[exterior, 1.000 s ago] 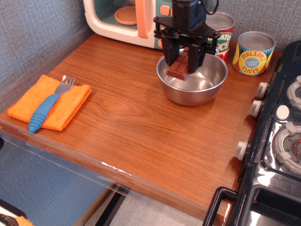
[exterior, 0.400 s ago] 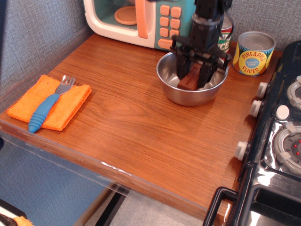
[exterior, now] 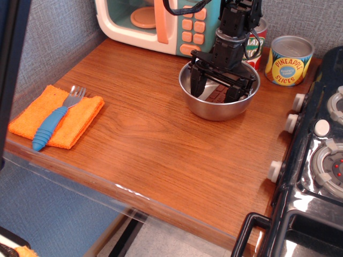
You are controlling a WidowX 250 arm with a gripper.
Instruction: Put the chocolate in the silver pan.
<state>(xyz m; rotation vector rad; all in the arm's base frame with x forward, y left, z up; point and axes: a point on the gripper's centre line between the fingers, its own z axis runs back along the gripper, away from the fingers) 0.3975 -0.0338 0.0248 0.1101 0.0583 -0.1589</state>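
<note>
A black gripper (exterior: 216,89) reaches down into the silver pan (exterior: 219,108), which sits on a wooden counter (exterior: 161,139) toward the 1 o'clock part of the view. Its jaws are spread wide, one finger (exterior: 196,84) at the pan's 9 o'clock side and the other at its 3 o'clock side. Between them the chocolate (exterior: 218,95) lies on the pan's floor, free of both fingers as far as can be seen.

Less than a second ago the jaws were closer together around the bar, which stood more upright between them; a second ago the bar hung pinched above the pan's rim. Now it lies flatter and lower, and the fingers have parted.

At 1 o'clock from the pan stands a tomato can (exterior: 254,40), partly hidden by the arm. At 2 o'clock from the pan stands a pineapple can (exterior: 289,60). A toy microwave (exterior: 155,24) is at the pan's 11 o'clock. Far at 9 o'clock a fork (exterior: 55,119) with a blue handle rests on an orange cloth (exterior: 56,116). A black stove (exterior: 316,160) fills the right edge.
</note>
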